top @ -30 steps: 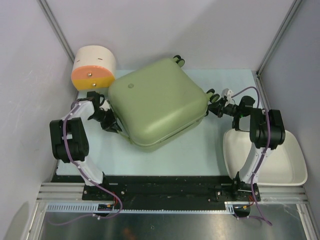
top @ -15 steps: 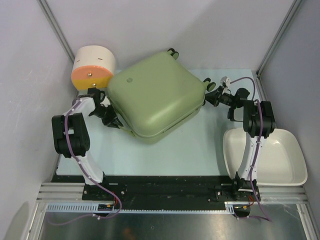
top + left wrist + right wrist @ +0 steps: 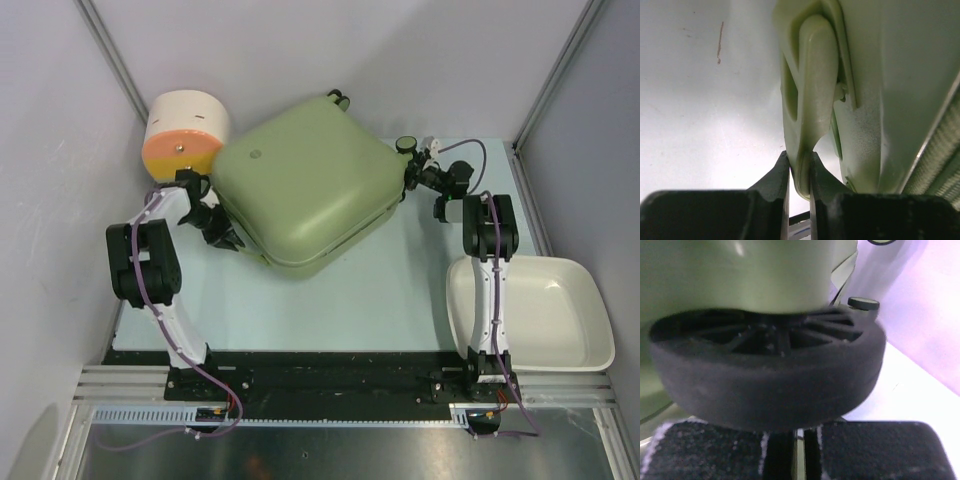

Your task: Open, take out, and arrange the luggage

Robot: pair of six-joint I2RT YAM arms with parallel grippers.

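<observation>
While the left end effector (image 3: pixel 800 167) pinches luggage (image 3: pixel 300 190) handle (image 3: pixel 815 75), right end effector (image 3: pixel 799 439) sits clenched.

The table (image 3: pixel 385 300) carries the luggage (image 3: pixel 300 190), drum container (image 3: pixel 186 130) and basin (image 3: pixel 560 320).

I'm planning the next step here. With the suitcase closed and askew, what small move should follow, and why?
Probably draw the handle slightly nearward with the left hand, which pinches it. The luggage lies closed, askew, its corner beside the drum; the shut right hand sits by a wheel and could steady it.
</observation>
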